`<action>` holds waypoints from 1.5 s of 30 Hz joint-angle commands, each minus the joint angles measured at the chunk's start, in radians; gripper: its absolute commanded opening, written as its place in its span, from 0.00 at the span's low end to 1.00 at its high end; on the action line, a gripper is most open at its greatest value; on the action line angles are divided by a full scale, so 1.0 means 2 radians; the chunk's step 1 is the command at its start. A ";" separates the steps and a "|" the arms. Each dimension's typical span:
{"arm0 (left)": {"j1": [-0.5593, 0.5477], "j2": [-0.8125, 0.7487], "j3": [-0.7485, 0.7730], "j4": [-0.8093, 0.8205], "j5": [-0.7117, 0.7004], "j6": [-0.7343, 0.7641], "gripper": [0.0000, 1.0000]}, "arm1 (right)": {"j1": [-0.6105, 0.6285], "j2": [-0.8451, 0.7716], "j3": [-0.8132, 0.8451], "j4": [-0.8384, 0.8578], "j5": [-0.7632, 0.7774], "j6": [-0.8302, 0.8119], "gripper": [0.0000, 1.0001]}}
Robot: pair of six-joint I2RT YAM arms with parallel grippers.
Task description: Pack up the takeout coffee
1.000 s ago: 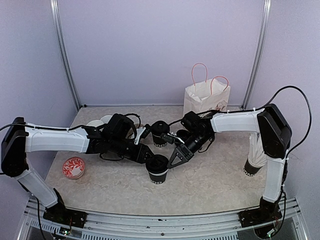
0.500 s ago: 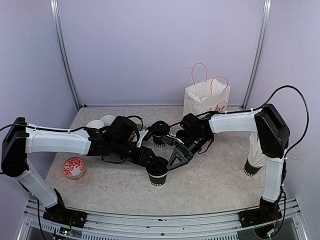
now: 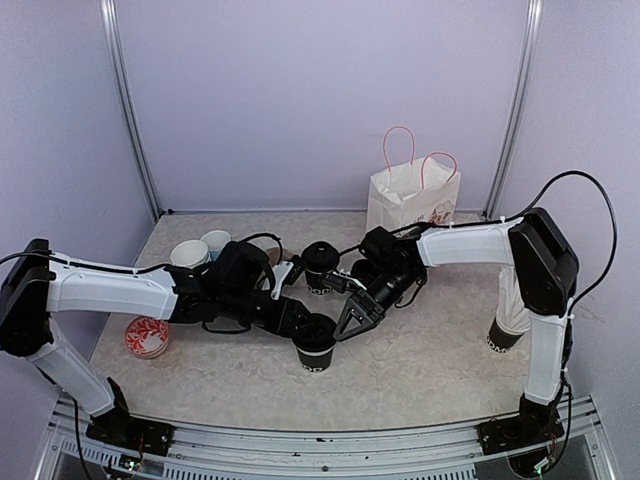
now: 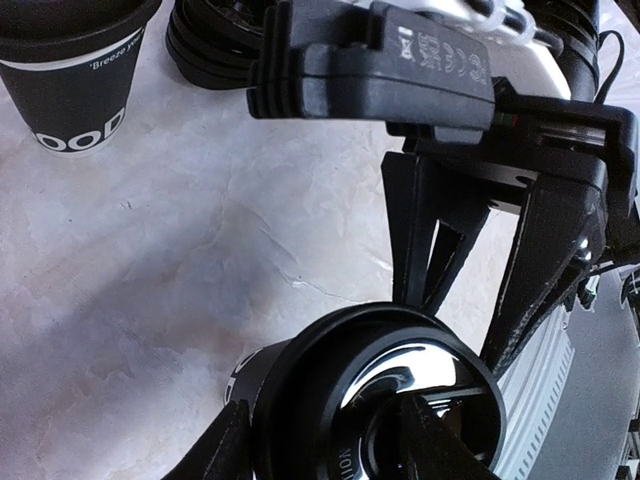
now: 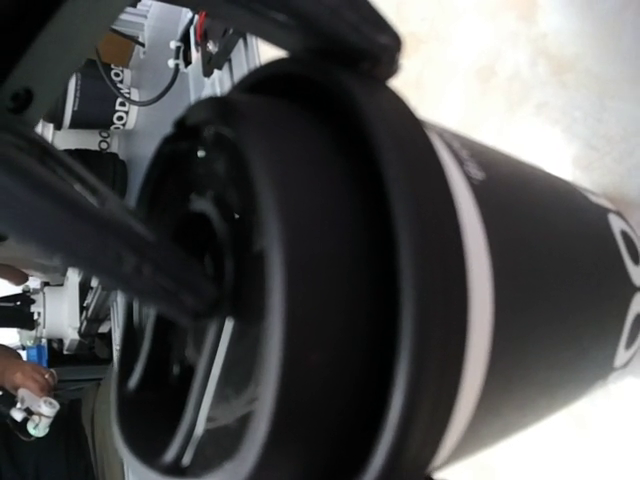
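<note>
— On the left edge of the pale marbled desk [image 3: 430, 350], what lies there?
— A round red-and-white patterned dish [image 3: 148, 336], near the front. Further back sits a pale open-topped cup [image 3: 190, 253], with another pale cup [image 3: 215, 241] just beside it.
— And the left hand [image 3: 303, 322]?
— Its white arm [image 3: 110, 285] reaches across to mid-desk. The fingers stand apart. In the left wrist view, one finger sits just beside the wall of the nearer small black paper cup with a black plastic lid [image 3: 315, 350]. The other lies over the lid's top. Nothing is clamped between them.
— Where is that cup?
— Upright on the desk, in the middle toward the front, with white lettering at its base. The second black lidded paper cup [image 3: 320, 270] stands upright behind it, apart and untouched.
— The right hand [image 3: 342, 328]?
— It comes in from the right, tilted down. Its two black fingers meet the near cup's lid rim on the side away from the left hand. Whether they squeeze the lid or only touch it, I cannot tell.
— Further right?
— A white paper bag with pink cord handles [image 3: 412, 195] stands upright at the back, well apart from both cups. A black paper cup holding white-wrapped straws stands at the right edge.
</note>
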 commanded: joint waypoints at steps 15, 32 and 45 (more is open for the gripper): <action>-0.033 -0.001 -0.048 -0.037 -0.062 0.019 0.55 | 0.020 0.009 0.027 0.018 0.118 -0.043 0.39; -0.052 -0.035 0.084 -0.116 -0.174 0.026 0.71 | 0.037 -0.053 -0.011 0.004 0.035 -0.108 0.55; -0.041 -0.128 0.003 -0.180 -0.213 -0.145 0.63 | 0.097 -0.054 -0.015 -0.017 0.097 -0.141 0.57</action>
